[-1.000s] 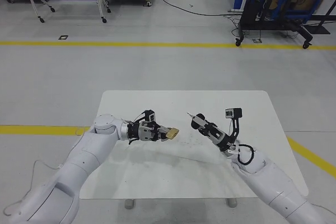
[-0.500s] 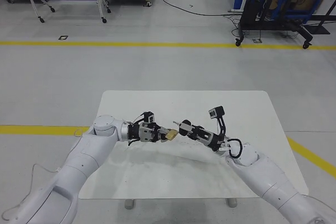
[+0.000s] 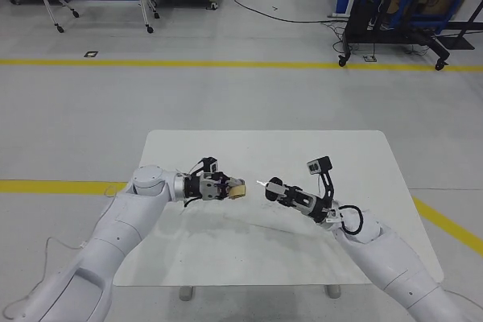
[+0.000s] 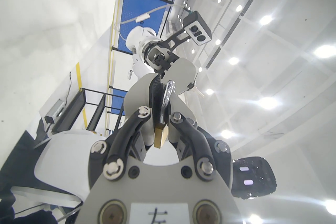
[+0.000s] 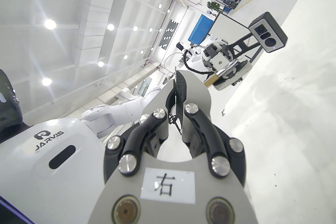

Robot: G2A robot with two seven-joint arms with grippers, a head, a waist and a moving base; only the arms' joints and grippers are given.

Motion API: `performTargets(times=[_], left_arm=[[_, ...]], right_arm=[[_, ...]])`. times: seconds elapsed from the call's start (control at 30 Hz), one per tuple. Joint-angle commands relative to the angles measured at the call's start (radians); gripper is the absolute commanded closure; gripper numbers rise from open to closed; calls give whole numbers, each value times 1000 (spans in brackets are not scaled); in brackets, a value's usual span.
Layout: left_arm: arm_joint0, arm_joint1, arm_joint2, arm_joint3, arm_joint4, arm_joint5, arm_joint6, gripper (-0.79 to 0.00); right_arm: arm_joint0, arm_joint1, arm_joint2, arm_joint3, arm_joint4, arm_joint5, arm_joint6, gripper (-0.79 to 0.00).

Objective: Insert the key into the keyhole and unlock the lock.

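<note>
Insertion is not yet happening: your left gripper is clenching the lock above the table, and your right gripper is pinching the key, its tip pointing at the lock across a small gap. Seating and turning are waiting. You are working mid-table, well apart from its edges, with open room all round.

A white table with rounded corners fills the middle of the top view, standing on a pale grey floor. Small dark specks, possibly scuffs, dot its surface.
</note>
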Motion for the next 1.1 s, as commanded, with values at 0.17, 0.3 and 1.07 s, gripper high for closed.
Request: performTargets(times=[0.17, 0.3, 1.07], left_arm=[[33, 12, -33, -62, 91, -50, 191, 0], [38, 13, -37, -68, 88, -45, 189, 0], [144, 30, -96, -236, 238, -3, 539, 0]], right_arm=[[-63, -15, -41, -114, 62, 174, -51, 0], [-71, -18, -59, -140, 133, 190, 8, 0], [-193, -67, -108, -233, -254, 414, -756, 0]])
